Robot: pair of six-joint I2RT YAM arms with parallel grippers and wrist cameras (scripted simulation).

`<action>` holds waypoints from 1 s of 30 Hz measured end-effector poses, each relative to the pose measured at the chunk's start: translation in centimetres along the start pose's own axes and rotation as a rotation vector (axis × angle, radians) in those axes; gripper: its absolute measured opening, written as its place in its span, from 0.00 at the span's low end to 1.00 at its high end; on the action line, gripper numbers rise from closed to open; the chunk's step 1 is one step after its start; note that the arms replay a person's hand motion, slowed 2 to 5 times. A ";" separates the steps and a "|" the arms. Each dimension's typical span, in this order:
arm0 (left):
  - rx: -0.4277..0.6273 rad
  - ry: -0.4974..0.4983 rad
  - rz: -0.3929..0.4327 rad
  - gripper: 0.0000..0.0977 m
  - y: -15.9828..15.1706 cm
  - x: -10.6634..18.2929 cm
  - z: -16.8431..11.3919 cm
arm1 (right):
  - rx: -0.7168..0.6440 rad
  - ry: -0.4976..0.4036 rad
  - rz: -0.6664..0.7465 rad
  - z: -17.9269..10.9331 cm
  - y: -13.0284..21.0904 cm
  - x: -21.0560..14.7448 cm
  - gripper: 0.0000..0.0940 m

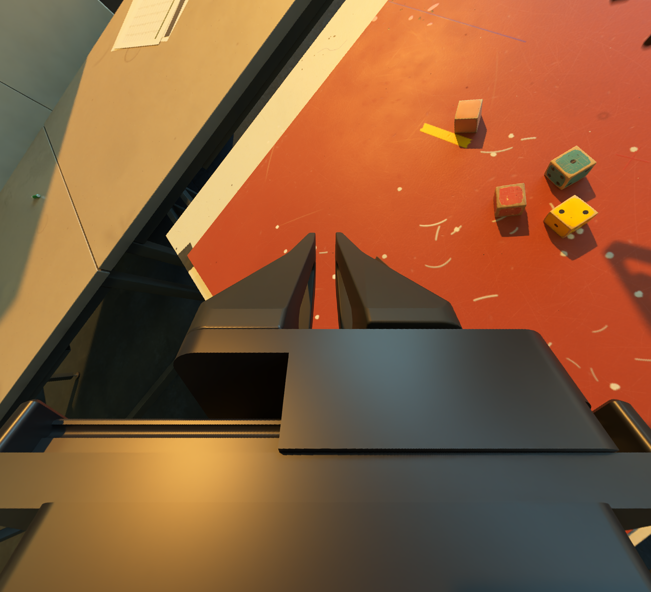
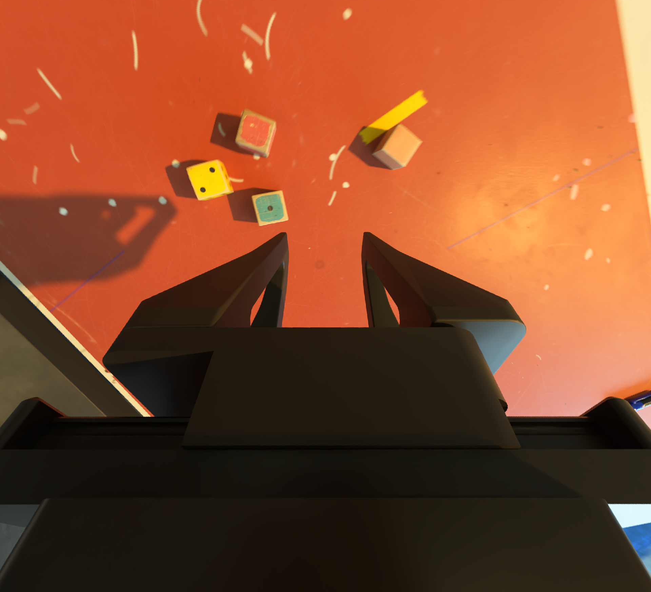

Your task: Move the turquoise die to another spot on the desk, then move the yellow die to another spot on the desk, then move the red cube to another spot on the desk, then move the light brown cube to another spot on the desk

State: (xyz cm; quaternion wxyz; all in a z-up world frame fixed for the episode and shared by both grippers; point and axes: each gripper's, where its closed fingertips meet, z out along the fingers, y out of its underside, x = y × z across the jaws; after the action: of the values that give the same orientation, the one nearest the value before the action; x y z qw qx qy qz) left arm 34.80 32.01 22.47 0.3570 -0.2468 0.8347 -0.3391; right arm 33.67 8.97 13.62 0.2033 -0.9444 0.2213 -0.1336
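Four small blocks sit on the red desk (image 2: pixel 458 47). The turquoise die (image 2: pixel 270 207) lies just ahead of my right gripper (image 2: pixel 324 234), slightly left of its left fingertip. The yellow die (image 2: pixel 209 180) is left of it, the red cube (image 2: pixel 256 132) farther on, the light brown cube (image 2: pixel 397 147) ahead to the right. My right gripper is open, empty and held above the desk. My left gripper (image 1: pixel 325 234) has its fingers nearly together with nothing between them. From it the turquoise die (image 1: pixel 570 167), yellow die (image 1: pixel 570 216), red cube (image 1: pixel 510 199) and light brown cube (image 1: pixel 467 116) lie ahead right.
A strip of yellow tape (image 2: pixel 394 116) lies on the desk beside the light brown cube. The desk's pale edge (image 1: pixel 281 110) runs diagonally left of my left gripper, with a gap beyond it. A tan table (image 1: pixel 176 82) with papers (image 1: pixel 155 11) stands beyond the gap.
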 end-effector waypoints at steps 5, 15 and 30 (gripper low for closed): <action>-0.004 0.006 0.002 0.09 0.1 0.2 0.0 | -0.157 -0.071 -0.107 4.8 1.5 -2.7 0.38; -0.001 0.017 0.008 0.09 0.1 0.4 0.0 | -0.241 -0.154 -0.145 9.1 3.4 -4.7 0.37; -0.009 0.018 0.009 0.10 0.2 0.2 0.1 | -0.270 -0.171 -0.137 10.3 3.6 -4.9 0.27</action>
State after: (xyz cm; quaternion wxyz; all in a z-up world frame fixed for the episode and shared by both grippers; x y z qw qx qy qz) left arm 34.71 31.96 22.15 0.3498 -0.2418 0.8405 -0.3358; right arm 31.66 11.71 2.12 0.0828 -0.9839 0.1544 -0.0354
